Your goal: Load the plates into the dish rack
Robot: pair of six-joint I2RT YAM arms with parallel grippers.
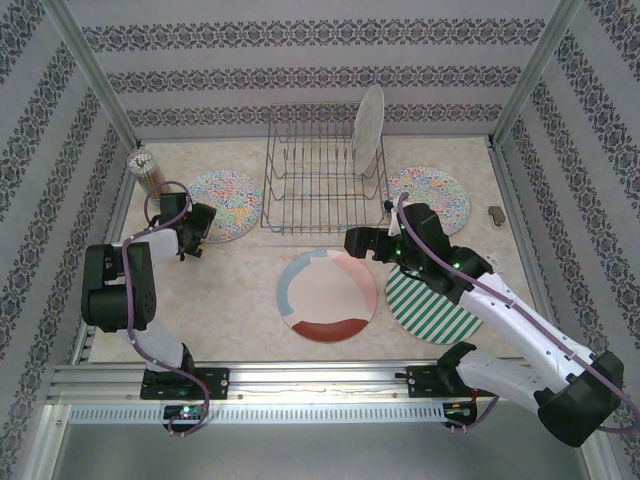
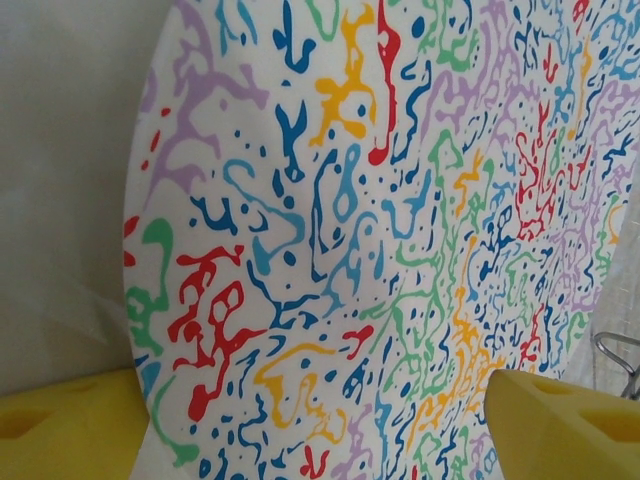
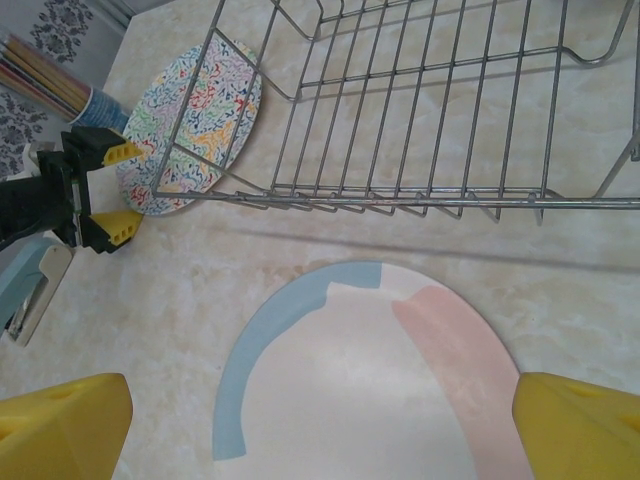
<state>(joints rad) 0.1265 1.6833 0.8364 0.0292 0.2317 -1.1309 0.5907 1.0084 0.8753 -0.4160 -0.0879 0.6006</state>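
Striped plate [image 1: 418,310] partly under right arm [image 1: 505,310] (small grey object [image 1: 495,213] unidentifiable).

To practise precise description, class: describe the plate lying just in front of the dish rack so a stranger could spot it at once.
Find the wire dish rack at the far middle of the table. Just in front of it a cream plate lies flat. Unlike the green-striped plate to its right, its rim carries broad blue, pink and rust blocks.
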